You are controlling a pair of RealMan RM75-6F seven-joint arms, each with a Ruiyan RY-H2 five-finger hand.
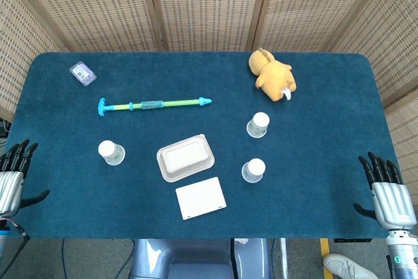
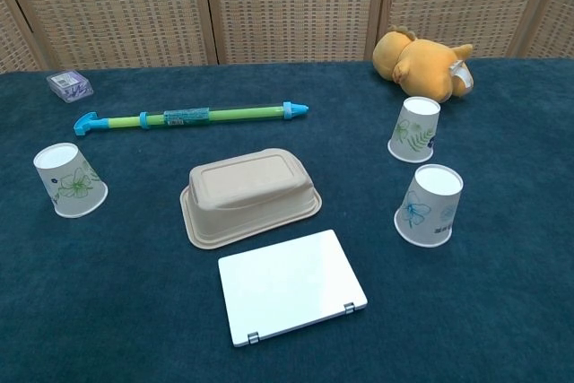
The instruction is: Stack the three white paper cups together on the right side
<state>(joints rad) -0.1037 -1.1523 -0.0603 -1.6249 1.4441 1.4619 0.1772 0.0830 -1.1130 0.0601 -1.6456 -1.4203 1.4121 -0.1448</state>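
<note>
Three white paper cups with leaf prints stand upside down on the blue table. One cup (image 1: 112,152) (image 2: 69,179) is on the left. Two are on the right: a far cup (image 1: 257,124) (image 2: 414,129) and a near cup (image 1: 253,170) (image 2: 430,204). My left hand (image 1: 12,178) hovers at the table's front left corner, fingers spread, holding nothing. My right hand (image 1: 388,193) is at the front right corner, likewise spread and empty. Neither hand shows in the chest view.
A beige pulp container (image 1: 185,157) (image 2: 249,195) and a white flat case (image 1: 200,197) (image 2: 290,284) lie mid-table. A green and blue water squirter (image 1: 154,104) (image 2: 190,116), a yellow plush toy (image 1: 272,74) (image 2: 421,61) and a small purple packet (image 1: 83,73) (image 2: 70,86) lie farther back.
</note>
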